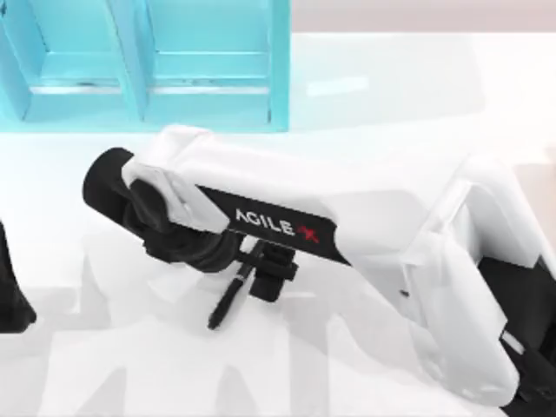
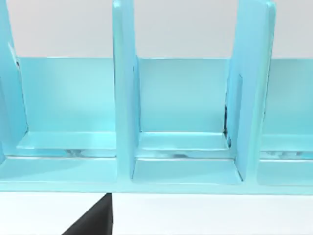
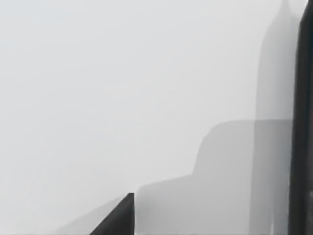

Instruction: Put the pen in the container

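Just one pen (image 1: 228, 295) hangs clamped in the right claw (image 1: 261, 276), near one blue container (image 1: 148, 65).

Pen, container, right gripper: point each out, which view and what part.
pen (image 1: 228, 298): top view, lower barrel below the gripper.
container (image 2: 124, 98): left wrist view, blue divider wall between compartments.
right gripper (image 1: 271, 276): top view, black fingers at the pen's upper end.
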You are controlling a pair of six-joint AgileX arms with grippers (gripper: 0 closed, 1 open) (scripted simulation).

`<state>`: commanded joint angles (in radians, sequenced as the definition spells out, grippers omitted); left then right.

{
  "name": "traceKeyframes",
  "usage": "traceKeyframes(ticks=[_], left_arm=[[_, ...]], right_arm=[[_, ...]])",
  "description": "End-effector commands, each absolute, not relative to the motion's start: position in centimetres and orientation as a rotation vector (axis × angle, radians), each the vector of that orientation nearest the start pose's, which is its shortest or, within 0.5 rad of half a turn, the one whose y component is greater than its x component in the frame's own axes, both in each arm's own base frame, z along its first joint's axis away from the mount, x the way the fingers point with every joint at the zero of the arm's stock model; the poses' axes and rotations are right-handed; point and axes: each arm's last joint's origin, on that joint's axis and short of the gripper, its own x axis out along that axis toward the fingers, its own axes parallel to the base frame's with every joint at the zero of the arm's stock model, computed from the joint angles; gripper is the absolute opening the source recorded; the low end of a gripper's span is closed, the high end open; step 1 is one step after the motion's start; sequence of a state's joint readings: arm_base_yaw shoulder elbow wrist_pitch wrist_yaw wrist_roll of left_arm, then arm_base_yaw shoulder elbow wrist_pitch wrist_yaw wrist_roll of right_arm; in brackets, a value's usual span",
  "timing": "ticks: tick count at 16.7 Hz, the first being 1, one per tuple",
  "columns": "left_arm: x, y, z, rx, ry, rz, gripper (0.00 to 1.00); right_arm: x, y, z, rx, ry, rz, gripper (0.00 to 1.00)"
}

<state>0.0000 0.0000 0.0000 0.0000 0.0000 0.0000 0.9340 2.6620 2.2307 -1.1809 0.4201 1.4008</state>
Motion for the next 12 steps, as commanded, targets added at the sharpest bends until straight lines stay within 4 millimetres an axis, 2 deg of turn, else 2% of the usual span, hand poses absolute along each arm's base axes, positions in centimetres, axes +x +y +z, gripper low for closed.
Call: traceKeyframes(ticks=[9,12], left_arm=[[10.57,-0.12,16.00,0.000,0.000,0.000,1.00],[10.57,-0.12,16.00,0.000,0.000,0.000,1.00]], right_arm=[[30.44,40.16,7.74,0.179,1.173,-0.475,0.02],[30.44,40.16,7.74,0.179,1.173,-0.475,0.00]])
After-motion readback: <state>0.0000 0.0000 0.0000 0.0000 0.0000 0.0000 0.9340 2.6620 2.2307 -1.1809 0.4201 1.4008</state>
